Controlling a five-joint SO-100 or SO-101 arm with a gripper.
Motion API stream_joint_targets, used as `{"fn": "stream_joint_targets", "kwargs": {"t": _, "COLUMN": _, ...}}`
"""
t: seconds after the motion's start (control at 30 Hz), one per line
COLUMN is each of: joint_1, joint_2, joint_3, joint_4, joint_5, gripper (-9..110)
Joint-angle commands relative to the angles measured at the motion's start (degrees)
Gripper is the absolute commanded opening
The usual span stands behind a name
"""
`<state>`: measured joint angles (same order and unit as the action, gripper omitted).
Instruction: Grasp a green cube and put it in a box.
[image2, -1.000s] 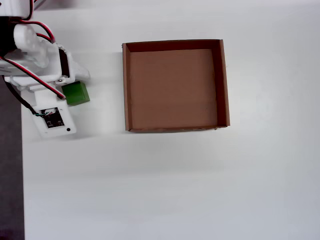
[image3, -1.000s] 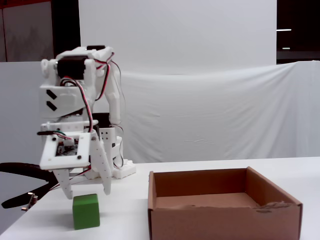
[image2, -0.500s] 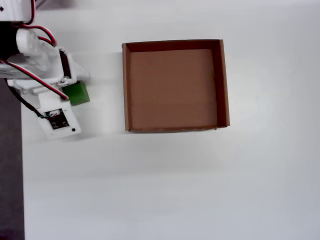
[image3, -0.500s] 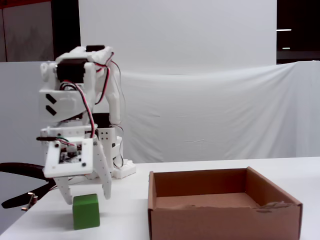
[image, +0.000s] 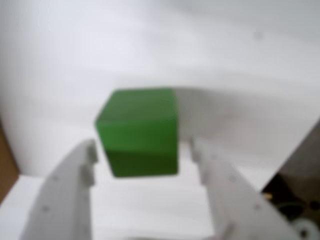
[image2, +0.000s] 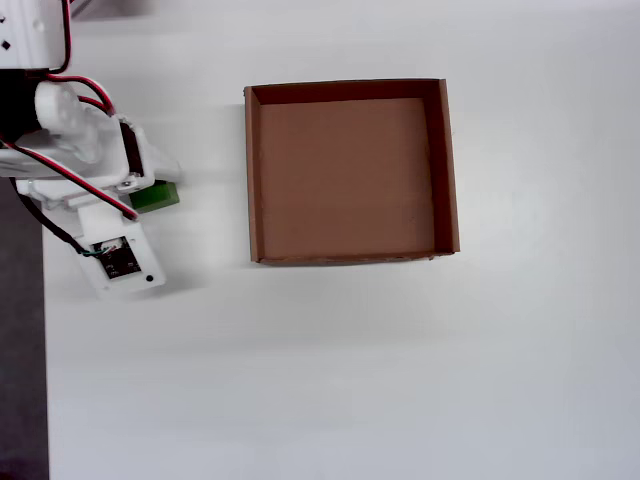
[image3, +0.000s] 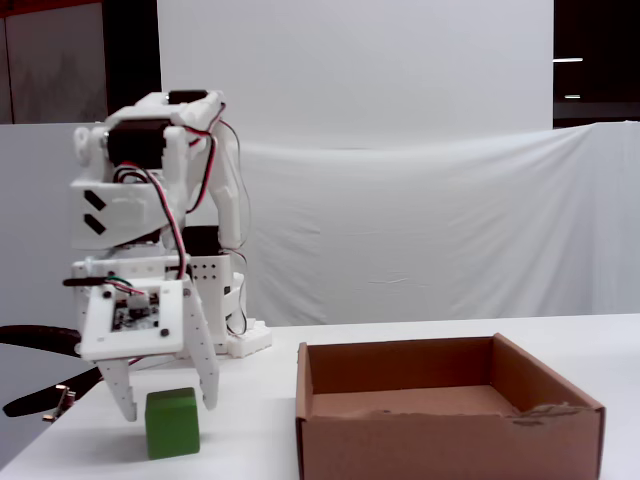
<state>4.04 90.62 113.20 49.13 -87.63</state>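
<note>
Both white plastic fingers of the open, empty gripper (image: 142, 155) straddle the small matte green cube (image: 139, 131), which sits on the white desk near its left edge in the overhead view, untouched, just below the fingertips.
</note>
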Motion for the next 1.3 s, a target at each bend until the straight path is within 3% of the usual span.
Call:
{"fn": "stream_joint_targets", "kwargs": {"t": 0.0, "joint_1": 0.5, "joint_2": 0.3, "joint_3": -2.8, "joint_4": -0.8, "joint_5": -1.7, "gripper": 27}}
{"fn": "stream_joint_targets", "kwargs": {"t": 0.93, "joint_1": -1.8, "joint_2": -2.3, "joint_3": -2.9, "joint_4": -4.5, "joint_5": -1.7, "gripper": 27}}
{"fn": "stream_joint_targets", "kwargs": {"t": 1.27, "joint_1": -1.8, "joint_2": -1.6, "joint_3": -2.3, "joint_4": -4.6, "joint_5": -1.7, "gripper": 21}}
